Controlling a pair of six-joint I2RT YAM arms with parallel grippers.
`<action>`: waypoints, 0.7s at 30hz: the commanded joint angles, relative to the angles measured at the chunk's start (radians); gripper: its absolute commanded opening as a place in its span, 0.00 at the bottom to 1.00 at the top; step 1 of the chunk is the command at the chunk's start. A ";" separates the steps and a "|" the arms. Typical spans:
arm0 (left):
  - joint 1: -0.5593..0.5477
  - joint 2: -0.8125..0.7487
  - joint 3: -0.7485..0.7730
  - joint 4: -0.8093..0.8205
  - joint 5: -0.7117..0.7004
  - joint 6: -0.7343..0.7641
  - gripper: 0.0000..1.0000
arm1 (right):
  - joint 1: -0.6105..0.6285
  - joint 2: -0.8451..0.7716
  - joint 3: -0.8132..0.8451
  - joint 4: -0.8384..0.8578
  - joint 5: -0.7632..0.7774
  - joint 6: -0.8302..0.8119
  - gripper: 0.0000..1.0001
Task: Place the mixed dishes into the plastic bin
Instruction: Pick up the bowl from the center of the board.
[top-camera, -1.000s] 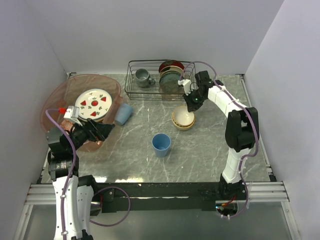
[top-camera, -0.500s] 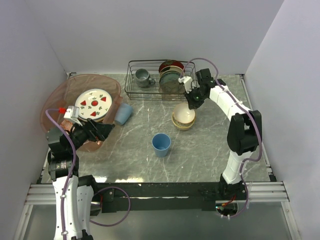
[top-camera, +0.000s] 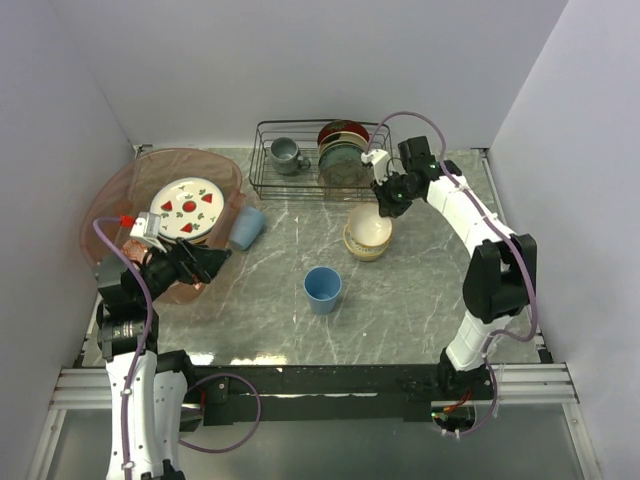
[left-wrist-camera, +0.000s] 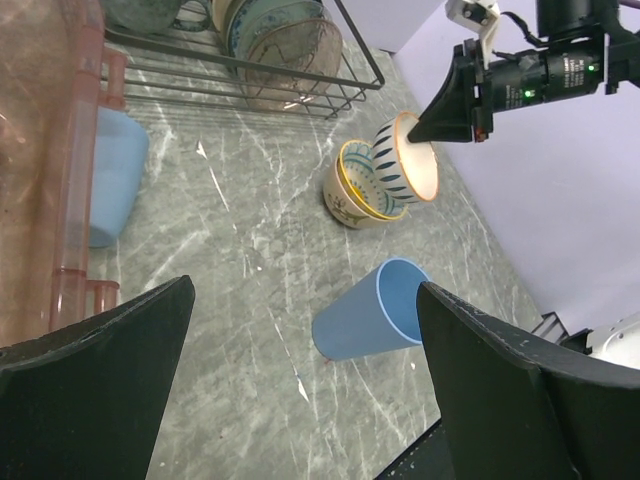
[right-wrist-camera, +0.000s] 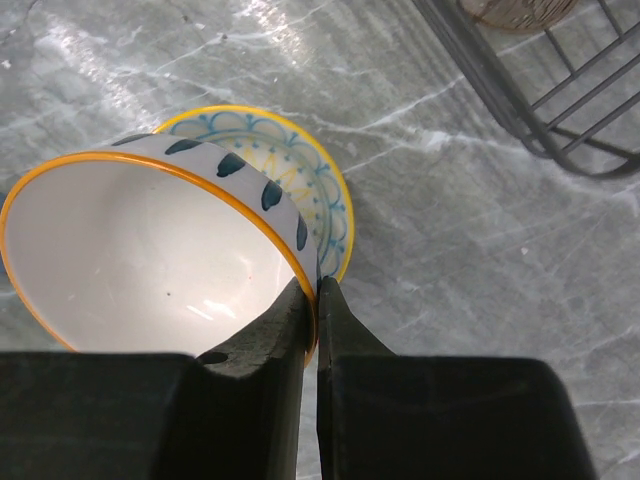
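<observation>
- Right claw (right-wrist-camera: 316, 292) pinches the orange rim of the tilted white bowl (right-wrist-camera: 140, 250), over a second bowl (right-wrist-camera: 290, 160).
- Left claw (top-camera: 205, 262) is spread wide, with the plastic bin (top-camera: 100, 225) rim just beside it and a blue cup (top-camera: 322, 289) well ahead.

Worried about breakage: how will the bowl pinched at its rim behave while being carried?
The bowl looks glazed, probably hard, brittle and slippery. The right gripper holds only its rim, so it is tilted and may swing or slip.
</observation>
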 joint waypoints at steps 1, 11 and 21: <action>-0.021 0.003 -0.005 0.052 0.016 -0.018 0.99 | -0.006 -0.143 -0.038 0.052 -0.066 0.040 0.00; -0.050 0.049 -0.022 0.063 0.053 -0.067 0.99 | -0.015 -0.332 -0.181 0.110 -0.136 0.072 0.00; -0.177 -0.052 -0.098 0.146 -0.032 -0.343 0.99 | -0.027 -0.470 -0.292 0.159 -0.195 0.104 0.00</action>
